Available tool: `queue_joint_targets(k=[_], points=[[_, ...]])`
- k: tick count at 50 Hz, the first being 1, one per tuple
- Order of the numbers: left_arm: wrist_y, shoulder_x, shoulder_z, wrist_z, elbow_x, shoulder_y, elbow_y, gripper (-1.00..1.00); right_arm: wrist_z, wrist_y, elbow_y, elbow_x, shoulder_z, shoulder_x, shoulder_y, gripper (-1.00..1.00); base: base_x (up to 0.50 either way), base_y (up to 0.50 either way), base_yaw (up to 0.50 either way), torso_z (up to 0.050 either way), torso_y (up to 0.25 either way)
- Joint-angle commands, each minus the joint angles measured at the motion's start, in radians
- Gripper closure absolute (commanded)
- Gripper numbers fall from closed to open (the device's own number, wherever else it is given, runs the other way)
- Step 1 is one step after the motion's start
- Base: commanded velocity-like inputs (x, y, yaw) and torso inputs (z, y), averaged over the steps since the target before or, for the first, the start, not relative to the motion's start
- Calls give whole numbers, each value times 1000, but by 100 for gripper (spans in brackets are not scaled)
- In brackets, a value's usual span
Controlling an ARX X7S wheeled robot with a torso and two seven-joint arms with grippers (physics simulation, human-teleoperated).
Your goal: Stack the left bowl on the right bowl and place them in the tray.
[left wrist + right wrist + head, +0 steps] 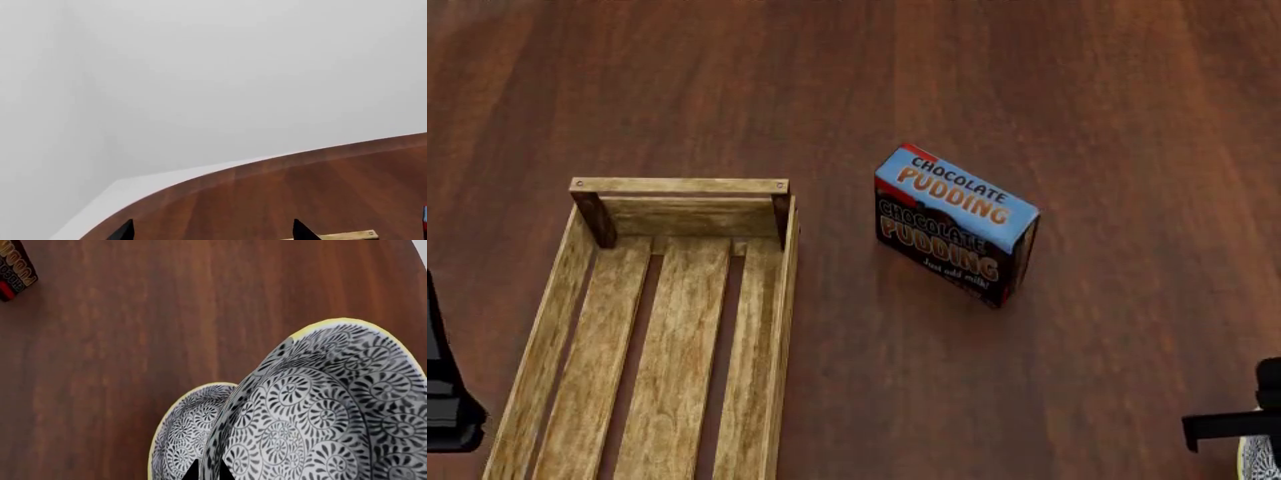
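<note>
Brown wood grain covers the table (1068,90), and on it the tray (550,330) lies at the near left of the head view, a long light-wood crate with a slatted bottom and low plank sides, nothing inside it. A blue-and-black pudding box (954,222) stands upright to its right, well apart from it.

At the near right edge of the head view only a dark part of the right arm shows, with a sliver of patterned bowl rim (1260,458) beside it. The right wrist view shows two black-and-white patterned bowls with pale yellow rims. The larger-looking bowl (333,410) is tilted up close to the camera, its rim running between the two dark fingertips (192,471) of the right hand (208,472), which are close together on either side of that rim. The second bowl (183,432) sits just beyond it, partly hidden by it. Both lie far to the right of the tray.

The left hand (212,231) shows two dark fingertips (303,231) set wide apart with nothing between them, above the table's rounded edge, with a corner of the tray just beside one tip.
</note>
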Motion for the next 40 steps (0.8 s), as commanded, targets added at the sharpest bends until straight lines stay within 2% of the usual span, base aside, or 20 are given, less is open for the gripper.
queue_joint_targets(k=[1,10,12,40], points=[[16,3,-16,-5,-10,-2,-4,-100,-84,2,46,-101,-40,-21,36,100,0,0,0,0,0],[27,4,-7,-3,-4,-7,-22,-100,-179,-30,88,-192,-86,-41,49,100,0,0,0,0,0],[30,5,-6,-4,-2,-8,-26,-100,-239,-54,109,-245,-112,-43,53,100,0,0,0,0,0],[76,14,9,-1,8,-20,-81,-100,-294,-138,139,-282,-129,-13,-24,100,0,0,0,0,0]])
